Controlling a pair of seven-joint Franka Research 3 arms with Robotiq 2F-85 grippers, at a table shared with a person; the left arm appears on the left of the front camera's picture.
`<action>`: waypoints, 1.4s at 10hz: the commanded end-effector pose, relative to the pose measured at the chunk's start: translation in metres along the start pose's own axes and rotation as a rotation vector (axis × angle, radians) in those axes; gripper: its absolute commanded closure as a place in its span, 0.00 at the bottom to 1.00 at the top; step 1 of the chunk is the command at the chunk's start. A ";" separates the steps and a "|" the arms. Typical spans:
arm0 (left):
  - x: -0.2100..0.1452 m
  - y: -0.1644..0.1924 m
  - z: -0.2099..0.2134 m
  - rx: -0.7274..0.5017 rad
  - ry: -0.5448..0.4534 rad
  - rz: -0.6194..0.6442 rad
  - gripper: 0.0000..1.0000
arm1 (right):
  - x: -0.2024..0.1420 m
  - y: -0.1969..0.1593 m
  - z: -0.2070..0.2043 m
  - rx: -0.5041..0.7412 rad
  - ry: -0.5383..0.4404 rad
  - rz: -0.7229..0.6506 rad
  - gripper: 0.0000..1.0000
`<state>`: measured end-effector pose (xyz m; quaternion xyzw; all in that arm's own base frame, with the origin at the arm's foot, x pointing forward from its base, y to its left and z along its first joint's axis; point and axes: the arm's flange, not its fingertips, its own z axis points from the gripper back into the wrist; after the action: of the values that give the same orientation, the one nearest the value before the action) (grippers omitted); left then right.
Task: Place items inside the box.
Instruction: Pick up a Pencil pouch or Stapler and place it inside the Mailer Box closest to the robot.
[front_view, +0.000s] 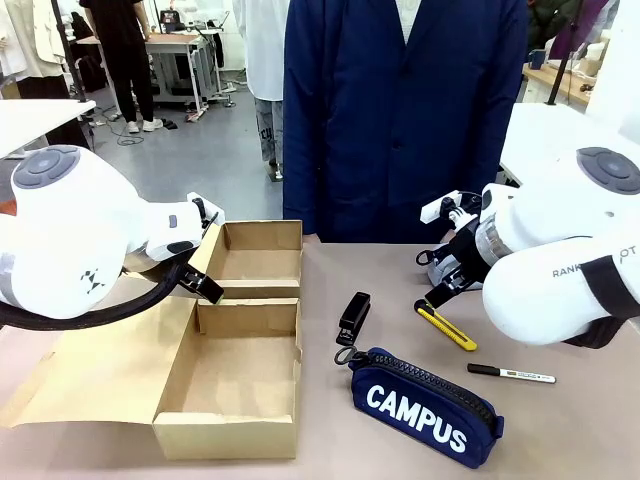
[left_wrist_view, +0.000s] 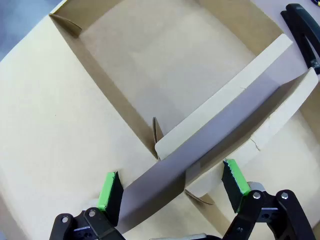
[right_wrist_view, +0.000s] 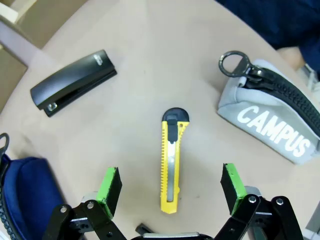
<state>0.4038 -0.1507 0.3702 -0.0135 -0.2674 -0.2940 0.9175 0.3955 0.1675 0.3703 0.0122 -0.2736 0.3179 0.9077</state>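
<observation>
Two cardboard boxes sit at the near left of the worktop (front_view: 560, 440). One is nearer, the other beyond, and both flap lids are folded out to the left. Left claw (left_wrist_view: 171, 177) is over the gap between the boxes, spread wide, one green pad on each side of it.

Navy pouch (front_view: 425, 408), white "CAMPUS", lies right of the boxes near the front edge. Grey pouch (right_wrist_view: 272, 127) lies near the knife's far end. Black stapler (front_view: 353, 317) rests between boxes and knife. Yellow knife (front_view: 447, 328) lies flat. Right claw (right_wrist_view: 170, 175) is over it, open, fingers to either side. Black marker (front_view: 510, 374) lies just right of the navy pouch.
</observation>
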 end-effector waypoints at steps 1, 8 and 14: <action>0.000 0.000 0.000 0.000 0.000 0.000 0.00 | 0.000 0.000 0.000 0.000 0.000 -0.001 0.00; 0.000 0.000 0.000 0.000 0.000 0.000 0.00 | 0.000 0.000 0.000 0.000 0.000 -0.001 0.00; -0.007 0.032 0.194 -0.324 -0.128 0.310 0.00 | 0.004 -0.058 0.182 0.260 0.077 -0.458 0.00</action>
<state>0.3436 -0.1245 0.5160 -0.1741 -0.2865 -0.2207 0.9159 0.3563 0.1158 0.5045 0.1291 -0.2055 0.1879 0.9517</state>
